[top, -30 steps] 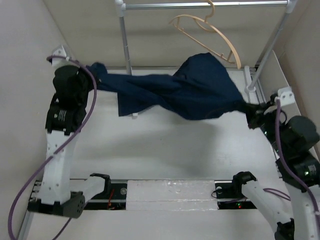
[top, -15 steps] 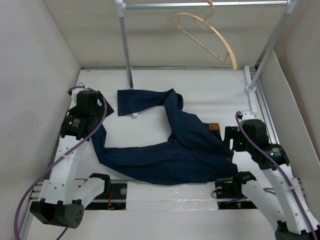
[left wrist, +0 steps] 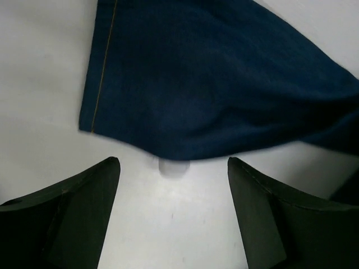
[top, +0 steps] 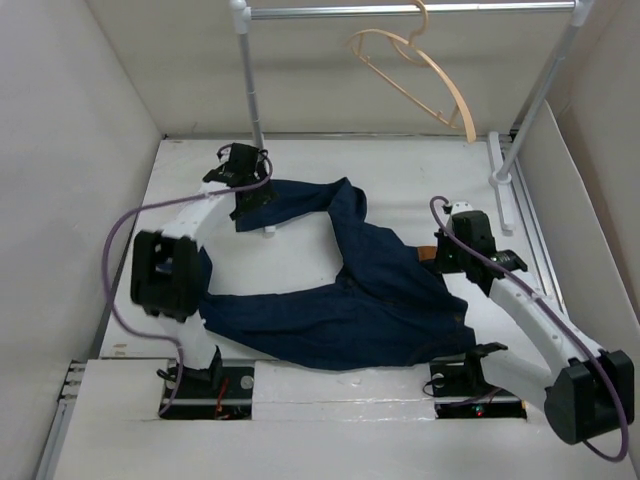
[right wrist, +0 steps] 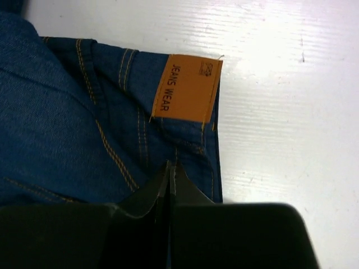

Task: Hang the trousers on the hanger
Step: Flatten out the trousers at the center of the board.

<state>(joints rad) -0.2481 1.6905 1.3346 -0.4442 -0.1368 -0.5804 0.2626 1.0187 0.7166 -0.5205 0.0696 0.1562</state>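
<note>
Trousers (top: 340, 300), lately aloft between hands, now slumped on bench (top: 400, 190); left hand (left wrist: 174, 161) released, leg hem (left wrist: 95, 73) just ahead; right hand (right wrist: 170, 168) clenched, waistband patch (right wrist: 188, 88) just ahead; hanger (top: 445, 75) unloaded, regrasp likely.

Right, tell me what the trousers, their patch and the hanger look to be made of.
Trousers: dark blue denim with a matte finish; the woven grain and orange topstitching show.
Patch: tan leather or an imitation, smooth, printed "JEANS WEAR" and stitched along its edges.
Hanger: pale peach, thin and smooth; probably plastic, possibly painted wood, too far away to settle.
</note>
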